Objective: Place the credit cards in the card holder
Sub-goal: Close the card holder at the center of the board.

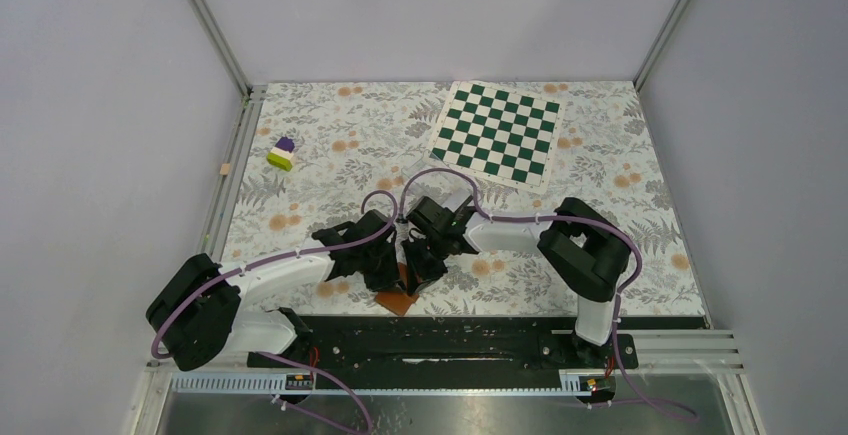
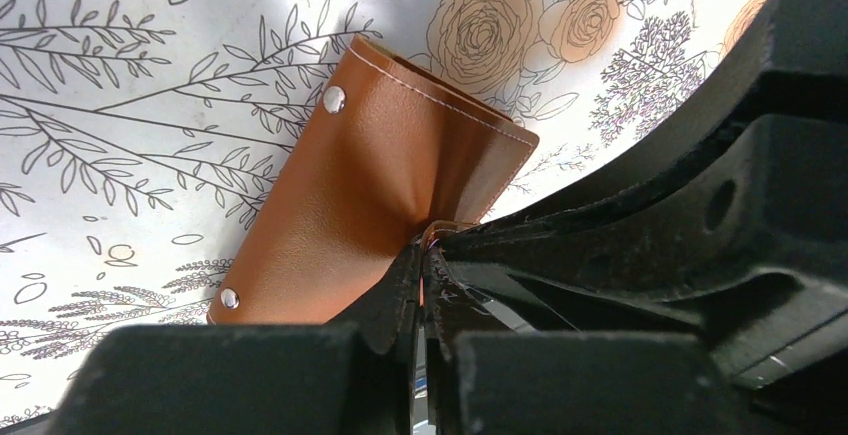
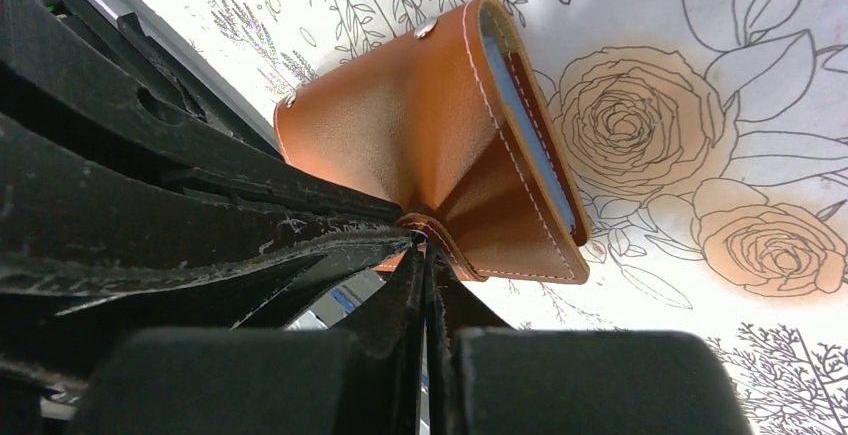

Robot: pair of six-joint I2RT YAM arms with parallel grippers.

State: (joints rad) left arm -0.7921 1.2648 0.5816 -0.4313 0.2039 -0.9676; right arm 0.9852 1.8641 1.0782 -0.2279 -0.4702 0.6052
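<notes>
Pinching card holder from both sides | left gripper jaws clamped on one leather edge, right gripper likewise on the other flap | holder well to the near side of checkerboard | judged light, floppy, slick; hold by stitched edges | blue card edge seen inside holder's fold

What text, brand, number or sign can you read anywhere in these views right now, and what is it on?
No readable text in any view.
card holder: plain brown leather, no stamp or logo on the faces shown.
chessboard mat: green and white squares only, no letters or numbers visible.
stacked blocks: too small to tell if anything is printed.
</notes>
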